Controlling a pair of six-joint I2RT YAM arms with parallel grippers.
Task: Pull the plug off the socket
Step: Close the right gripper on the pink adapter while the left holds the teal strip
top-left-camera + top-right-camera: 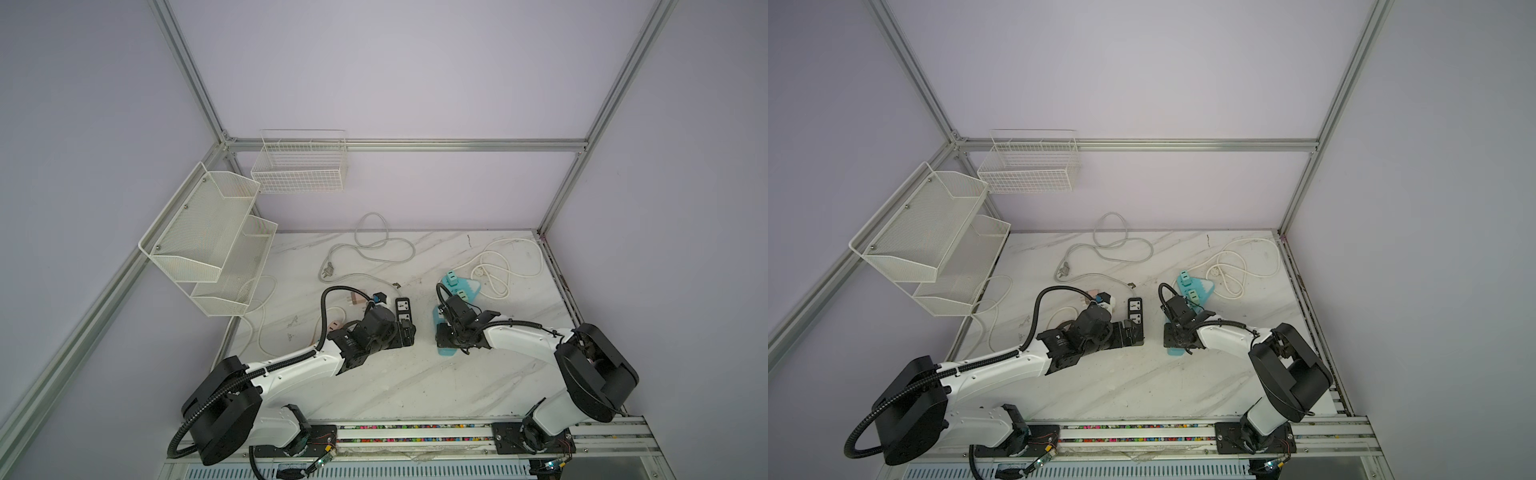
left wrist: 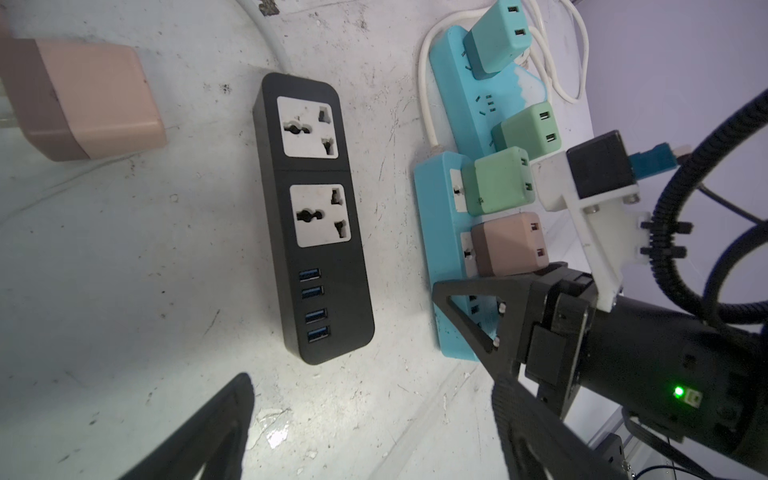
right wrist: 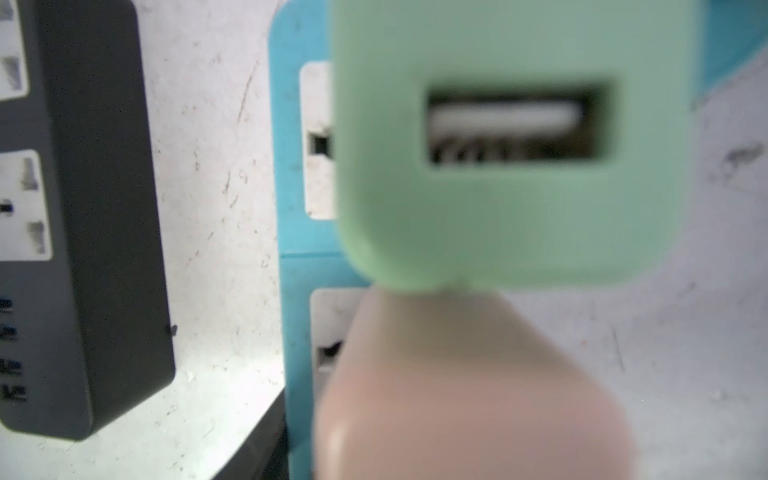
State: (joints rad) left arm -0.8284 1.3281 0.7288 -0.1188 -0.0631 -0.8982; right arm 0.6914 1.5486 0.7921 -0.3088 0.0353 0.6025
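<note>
Pink plug [image 2: 507,245]: seated in the blue power strip [image 2: 432,195] on the worktop [image 2: 124,249], just beside a green plug [image 2: 496,183]. Right hand [image 1: 445,337]: one finger lies against the pink plug's side, the other is hidden, so a pinch cannot be told. Left hand [image 1: 409,334]: spread, empty, at the near end of the black power strip [image 2: 332,291].

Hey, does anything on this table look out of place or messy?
One pale pink cube charger lies loose on the white marble tabletop, near the black power strip, plugged into nothing. The tabletop is scuffed and speckled with dark dirt. Nothing looks broken.
</note>
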